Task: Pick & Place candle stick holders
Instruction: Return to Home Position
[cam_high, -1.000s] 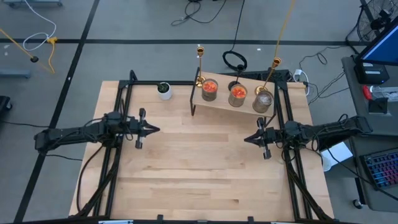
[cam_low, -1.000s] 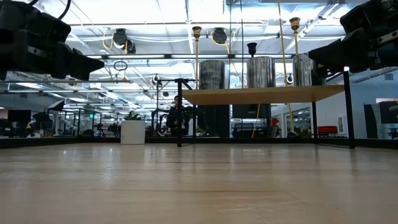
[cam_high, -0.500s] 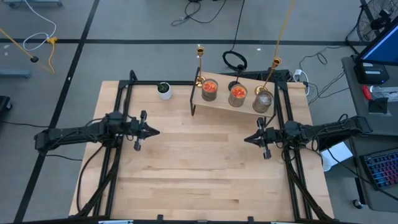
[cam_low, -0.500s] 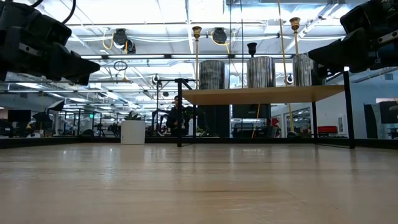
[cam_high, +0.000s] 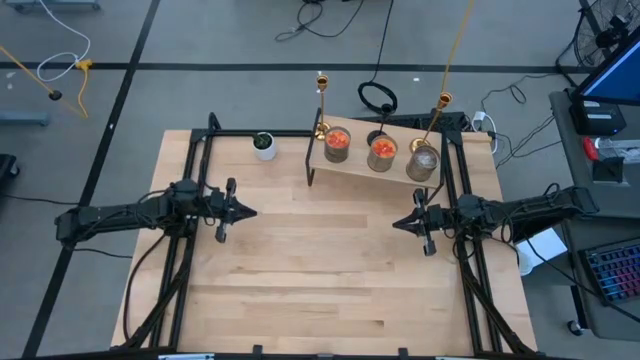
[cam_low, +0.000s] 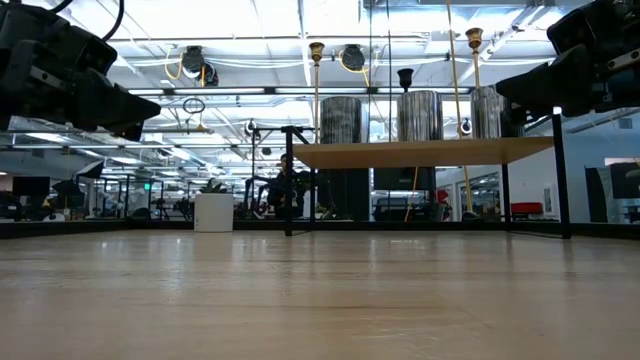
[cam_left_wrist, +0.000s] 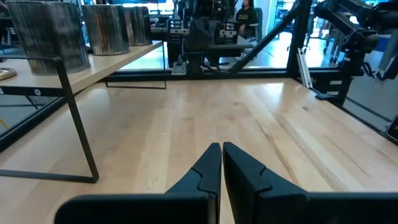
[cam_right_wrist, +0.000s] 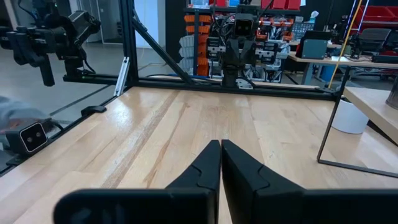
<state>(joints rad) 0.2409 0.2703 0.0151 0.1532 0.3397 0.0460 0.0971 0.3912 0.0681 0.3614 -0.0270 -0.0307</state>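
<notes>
A low wooden shelf (cam_high: 360, 172) on black legs stands at the table's far side. On it stand two silver metal cans with orange-red contents and one with clear-grey contents (cam_high: 423, 162). Two slim gold stemmed holders (cam_high: 321, 108) (cam_high: 436, 120) and a small black stemmed holder (cam_low: 405, 78) stand behind the cans. My left gripper (cam_high: 250, 210) is shut and empty above the table's left part. My right gripper (cam_high: 396, 224) is shut and empty above the right part, near the shelf's right end. The cans also show in the left wrist view (cam_left_wrist: 50, 36).
A small white cup with dark green inside (cam_high: 264, 145) stands at the table's far edge, left of the shelf. Black frame rails (cam_high: 190, 250) (cam_high: 470, 270) run along the table's left and right sides. Bare wood (cam_high: 320, 260) lies between the two grippers.
My left gripper has sunk slightly in the low view during the first half second, then kept still. Nothing else has moved.
</notes>
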